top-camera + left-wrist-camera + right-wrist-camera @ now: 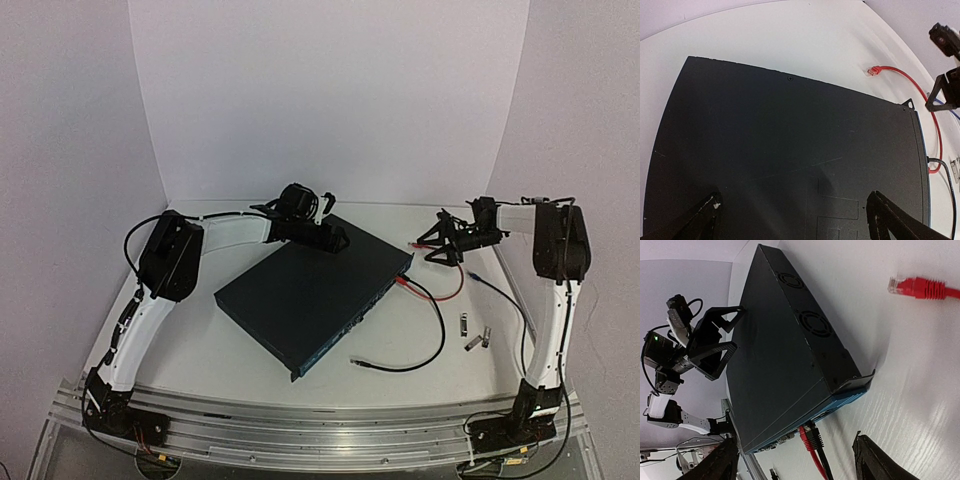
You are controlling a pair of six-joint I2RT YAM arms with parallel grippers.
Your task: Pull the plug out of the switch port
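Observation:
The switch [300,295] is a flat dark box lying at an angle mid-table. A red plug [808,436] and a black plug [817,434] sit side by side in ports on its blue front face, near the right end [400,284]. My left gripper [338,240] is open and hovers over the switch's far corner; its fingers [705,217] straddle the dark top [790,150]. My right gripper [438,250] is open and empty, off the switch's far right corner and apart from the plugs. Its fingers [875,460] frame the plugged end.
The red cable loops right and ends in a loose red plug [912,287], also in the left wrist view [874,71]. The black cable [430,340] curls to a free end in front of the switch. A thin dark cable [490,285] and small metal parts [475,335] lie at the right.

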